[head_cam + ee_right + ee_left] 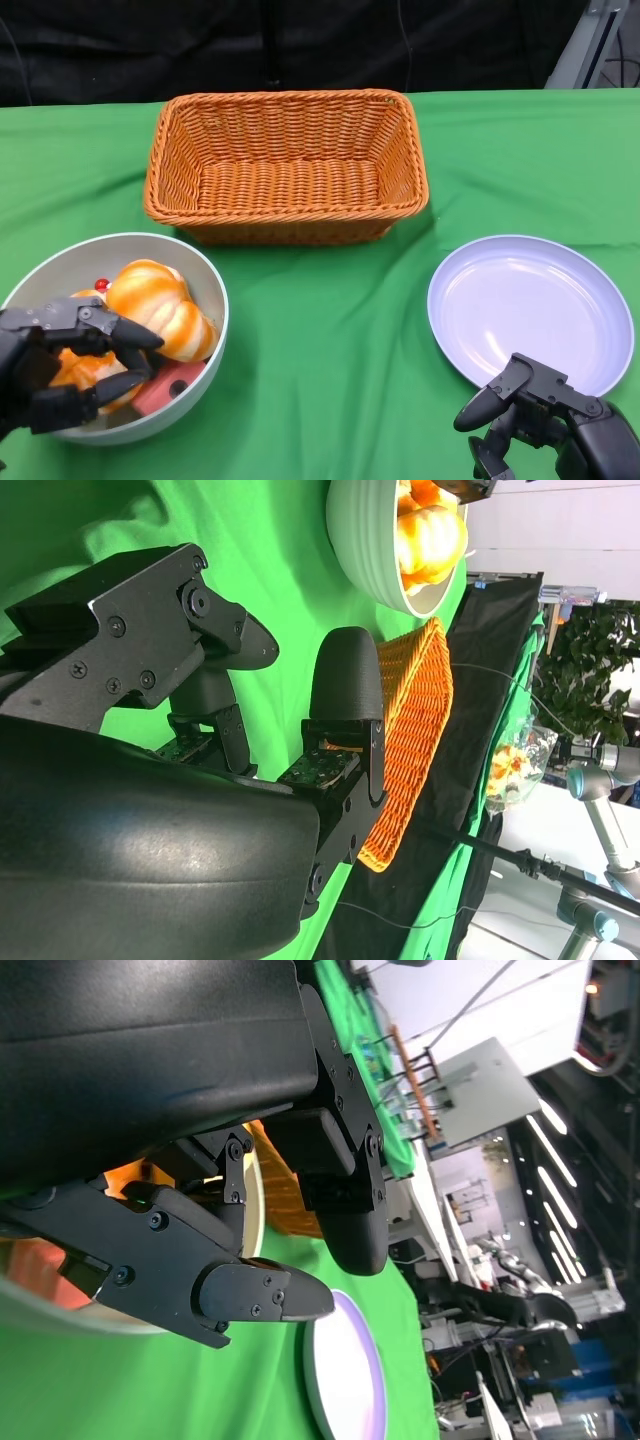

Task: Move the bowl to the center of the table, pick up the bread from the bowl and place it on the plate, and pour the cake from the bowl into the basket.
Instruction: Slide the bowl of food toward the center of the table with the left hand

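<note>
A pale grey bowl [200,265] stands at the table's near left. In it lie an orange striped bread [160,305] and a pink cake [170,385]. My left hand [60,365] is at the bowl's left rim, its fingers spread over the inside and opening, holding nothing. In the left wrist view the left hand [180,1260] has its fingers apart, with the bowl's rim [255,1195] just beyond. A lilac plate [530,305] lies at the right. My right hand [545,415] sits at the plate's near edge, holding nothing.
A woven orange basket [285,215] stands at the back centre, with bare green cloth between it, the bowl and the plate. The right wrist view looks past the right hand [180,830] to the basket [410,740] and the bowl [365,540].
</note>
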Motion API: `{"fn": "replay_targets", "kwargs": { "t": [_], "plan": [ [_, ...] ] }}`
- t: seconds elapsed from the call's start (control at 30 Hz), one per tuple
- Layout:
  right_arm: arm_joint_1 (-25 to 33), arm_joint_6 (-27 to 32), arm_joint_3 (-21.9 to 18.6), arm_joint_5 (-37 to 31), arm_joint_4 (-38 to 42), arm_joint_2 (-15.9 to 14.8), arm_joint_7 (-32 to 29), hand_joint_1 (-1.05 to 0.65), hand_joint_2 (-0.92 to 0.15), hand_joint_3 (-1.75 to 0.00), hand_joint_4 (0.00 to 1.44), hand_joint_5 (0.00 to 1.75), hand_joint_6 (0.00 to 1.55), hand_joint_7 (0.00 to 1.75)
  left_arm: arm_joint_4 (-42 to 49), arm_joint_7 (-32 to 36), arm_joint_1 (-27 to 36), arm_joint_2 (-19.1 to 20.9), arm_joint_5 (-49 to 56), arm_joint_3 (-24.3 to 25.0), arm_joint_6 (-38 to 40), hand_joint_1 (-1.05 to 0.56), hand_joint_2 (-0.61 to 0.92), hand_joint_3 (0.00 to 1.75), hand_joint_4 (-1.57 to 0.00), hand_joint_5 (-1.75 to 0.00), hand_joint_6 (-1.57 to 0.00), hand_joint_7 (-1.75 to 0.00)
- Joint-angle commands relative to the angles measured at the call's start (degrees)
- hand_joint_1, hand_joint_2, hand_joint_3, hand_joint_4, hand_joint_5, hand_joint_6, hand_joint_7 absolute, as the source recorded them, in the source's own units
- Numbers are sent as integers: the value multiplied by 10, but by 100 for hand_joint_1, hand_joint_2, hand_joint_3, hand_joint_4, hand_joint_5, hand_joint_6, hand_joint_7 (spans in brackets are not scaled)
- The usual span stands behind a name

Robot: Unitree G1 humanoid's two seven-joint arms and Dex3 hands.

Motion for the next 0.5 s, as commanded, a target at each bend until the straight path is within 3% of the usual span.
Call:
{"fn": "replay_targets", "kwargs": {
  "t": [0.03,0.3,0.5],
  "plan": [
    [2,1,1,3,-6,-3,-3,5,-59,-94,62,164,60,134,-17,-9,1,19,-12,12,11,-49,92,16,-85,-84,-103,-15],
    [4,2,11,-1,-11,-1,-6,6,-59,-93,63,164,60,135,-15,-6,-21,43,-17,39,18,-53,92,18,-86,-58,-101,-4],
    [5,7,12,2,-14,-3,-8,6,-60,-93,63,164,60,134,-16,39,-36,61,1,63,48,-63,92,23,-86,-26,-85,0]
  ]
}}
